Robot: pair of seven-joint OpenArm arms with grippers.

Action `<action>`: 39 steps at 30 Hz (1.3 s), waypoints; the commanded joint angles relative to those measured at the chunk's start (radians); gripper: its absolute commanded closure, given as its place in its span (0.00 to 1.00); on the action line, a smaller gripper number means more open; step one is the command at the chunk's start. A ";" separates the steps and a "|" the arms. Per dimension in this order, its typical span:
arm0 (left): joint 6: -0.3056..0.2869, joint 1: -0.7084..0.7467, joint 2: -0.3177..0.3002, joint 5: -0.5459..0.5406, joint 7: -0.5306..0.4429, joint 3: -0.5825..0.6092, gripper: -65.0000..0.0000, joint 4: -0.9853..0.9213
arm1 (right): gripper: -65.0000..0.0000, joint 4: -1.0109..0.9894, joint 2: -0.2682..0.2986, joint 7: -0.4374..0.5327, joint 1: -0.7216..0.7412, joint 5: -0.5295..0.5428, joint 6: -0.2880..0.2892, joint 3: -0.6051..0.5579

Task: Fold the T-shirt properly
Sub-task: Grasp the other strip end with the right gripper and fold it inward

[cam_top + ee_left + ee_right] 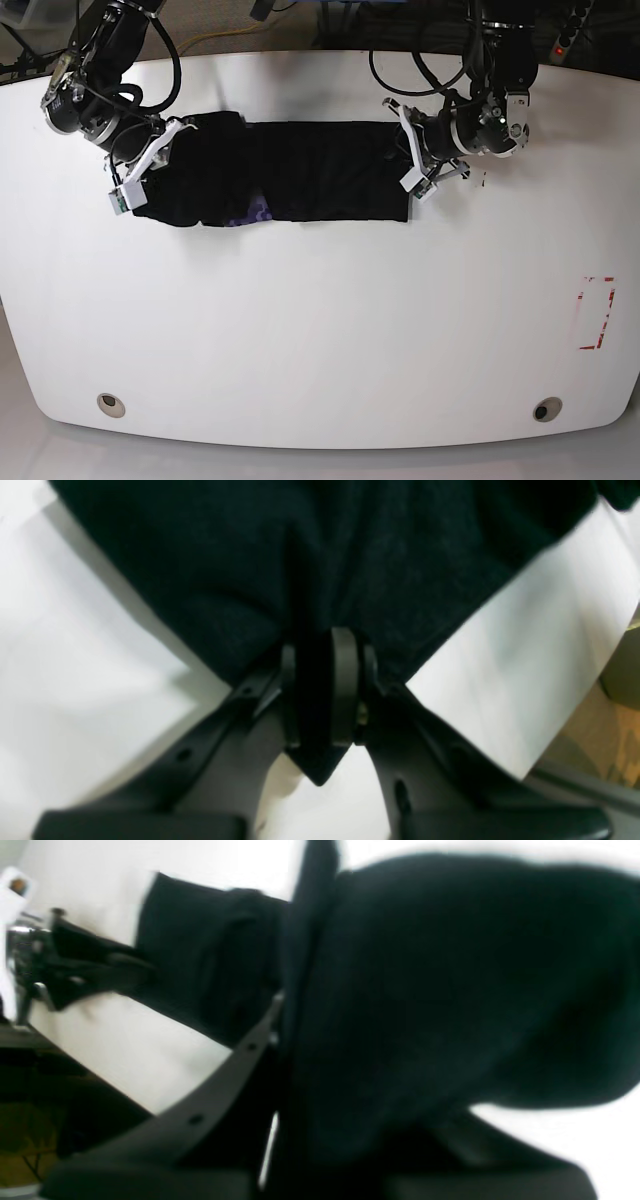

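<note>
The shirt [300, 170] lies in a long band far on the table [320, 330]; the left gripper [325, 690] and the right gripper [160, 160] each clamp one end.

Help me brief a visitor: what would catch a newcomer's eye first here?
The black T-shirt, folded into a long band, lies across the far side of the white table. The left gripper and right gripper each pinch one end of it. A small purple patch peeks out at its near edge.
</note>
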 commanded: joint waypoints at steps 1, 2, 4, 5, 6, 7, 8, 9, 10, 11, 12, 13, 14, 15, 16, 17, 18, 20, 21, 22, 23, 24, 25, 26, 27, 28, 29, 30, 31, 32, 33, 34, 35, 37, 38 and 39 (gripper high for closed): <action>-0.001 -0.003 0.008 0.004 0.012 0.000 0.90 0.009 | 0.99 0.017 -0.002 0.019 0.019 0.043 0.000 -0.046; -0.001 -0.003 0.008 0.004 0.012 0.000 0.90 0.009 | 0.99 0.017 -0.019 0.019 0.034 0.046 0.000 -0.066; -0.001 -0.002 0.008 0.004 0.010 0.000 0.90 0.009 | 0.98 0.015 -0.052 0.019 0.057 0.044 0.000 -0.103; -0.001 0.000 0.008 0.004 0.010 0.000 0.90 0.009 | 0.98 0.015 -0.061 0.019 0.065 0.041 0.000 -0.115; -0.001 0.003 0.008 0.004 0.010 0.000 0.90 0.009 | 0.98 0.012 -0.072 0.019 0.070 0.041 0.000 -0.138; -0.001 0.003 0.008 0.004 0.010 0.000 0.90 0.009 | 0.98 0.011 -0.078 0.019 0.079 0.040 0.000 -0.157; -0.001 0.003 0.008 0.004 0.010 0.000 0.90 0.007 | 0.98 0.009 -0.084 0.019 0.096 0.038 0.000 -0.172; -0.001 0.003 0.008 0.004 0.009 0.000 0.90 0.007 | 0.98 0.009 -0.093 0.019 0.108 0.038 0.000 -0.186; -0.001 0.003 0.008 0.004 0.009 0.000 0.90 0.007 | 0.98 0.009 -0.101 0.019 0.120 0.031 0.000 -0.200; -0.001 0.005 0.005 0.004 0.010 0.000 0.90 0.007 | 0.98 0.009 -0.107 0.019 0.128 0.015 0.000 -0.207; -0.001 0.005 0.002 0.004 0.010 0.000 0.90 0.007 | 0.98 0.009 -0.113 0.019 0.136 -0.011 0.000 -0.220; -0.001 0.005 -0.001 0.004 0.010 0.000 0.90 0.007 | 0.98 0.009 -0.124 0.021 0.151 -0.048 0.000 -0.230; -0.001 0.005 -0.003 0.004 0.010 -0.001 0.90 0.007 | 0.98 0.009 -0.133 0.021 0.163 -0.075 0.000 -0.241; -0.001 0.005 -0.007 0.004 0.010 -0.001 0.90 0.007 | 0.98 0.009 -0.138 0.021 0.168 -0.092 0.000 -0.252; -0.001 0.005 -0.018 0.004 0.010 -0.001 0.90 0.009 | 0.98 0.009 -0.144 0.021 0.172 -0.120 0.000 -0.269; -0.001 0.005 -0.023 0.001 0.010 -0.001 0.90 0.009 | 0.96 0.009 -0.148 0.021 0.174 -0.146 0.000 -0.286; -0.001 0.005 -0.026 0.001 0.010 -0.001 0.90 0.009 | 0.92 0.009 -0.150 0.021 0.183 -0.163 0.000 -0.296; -0.001 0.005 -0.026 0.003 0.010 -0.001 0.90 0.010 | 0.79 0.008 -0.150 0.021 0.202 -0.197 0.000 -0.318; -0.001 0.005 -0.026 0.003 0.010 -0.001 0.90 0.010 | 0.75 0.001 -0.151 0.022 0.205 -0.210 0.000 -0.326; -0.001 0.005 -0.026 0.003 0.010 -0.001 0.90 0.010 | 0.70 -0.008 -0.156 0.027 0.209 -0.223 0.000 -0.336; -0.001 0.005 -0.026 0.003 0.010 -0.001 0.90 0.010 | 0.66 -0.018 -0.159 0.034 0.211 -0.232 0.000 -0.350; -0.001 0.005 -0.026 0.003 0.010 -0.001 0.90 0.010 | 0.64 -0.028 -0.162 0.047 0.212 -0.243 0.000 -0.359; -0.001 0.005 -0.027 0.003 0.010 -0.001 0.90 0.010 | 0.65 -0.035 -0.162 0.062 0.218 -0.249 0.000 -0.372; -0.001 0.005 -0.027 0.003 0.010 -0.001 0.90 0.010 | 0.65 -0.052 -0.164 0.077 0.231 -0.250 0.000 -0.388; -0.001 0.005 -0.027 0.003 0.010 -0.001 0.90 0.010 | 0.64 -0.075 -0.164 0.091 0.240 -0.249 0.000 -0.411; -0.001 0.005 -0.027 0.003 0.010 -0.001 0.90 0.010 | 0.64 -0.094 -0.164 0.099 0.246 -0.249 0.000 -0.427; -0.001 0.005 -0.026 0.001 0.010 -0.001 0.90 0.010 | 0.64 -0.115 -0.164 0.106 0.249 -0.249 0.000 -0.445; -0.001 0.005 -0.024 -0.002 0.010 -0.001 0.90 0.010 | 0.63 -0.141 -0.164 0.119 0.263 -0.249 0.000 -0.462; -0.001 0.005 -0.024 -0.003 0.010 -0.001 0.90 0.010 | 0.63 -0.163 -0.164 0.133 0.272 -0.249 0.000 -0.477; -0.001 0.003 -0.024 -0.003 0.010 -0.001 0.90 0.010 | 0.63 -0.181 -0.164 0.143 0.278 -0.249 -0.001 -0.490; -0.001 0.003 -0.024 -0.003 0.009 -0.001 0.90 0.010 | 0.63 -0.201 -0.164 0.157 0.284 -0.244 -0.001 -0.504; -0.001 0.003 -0.024 -0.003 0.009 -0.001 0.90 0.010 | 0.63 -0.219 -0.165 0.172 0.289 -0.240 -0.001 -0.516; -0.001 0.003 -0.024 -0.003 0.009 -0.001 0.90 0.010 | 0.63 -0.230 -0.170 0.186 0.291 -0.240 -0.001 -0.527; -0.001 0.001 -0.023 -0.003 0.009 -0.001 0.90 0.014 | 0.63 -0.256 -0.197 0.211 0.304 -0.250 -0.001 -0.534; -0.001 0.001 -0.023 -0.003 0.009 -0.001 0.90 0.015 | 0.63 -0.264 -0.203 0.217 0.307 -0.250 -0.001 -0.534; -0.001 0.001 -0.024 -0.003 0.009 -0.001 0.90 0.015 | 0.63 -0.275 -0.205 0.222 0.309 -0.250 -0.001 -0.534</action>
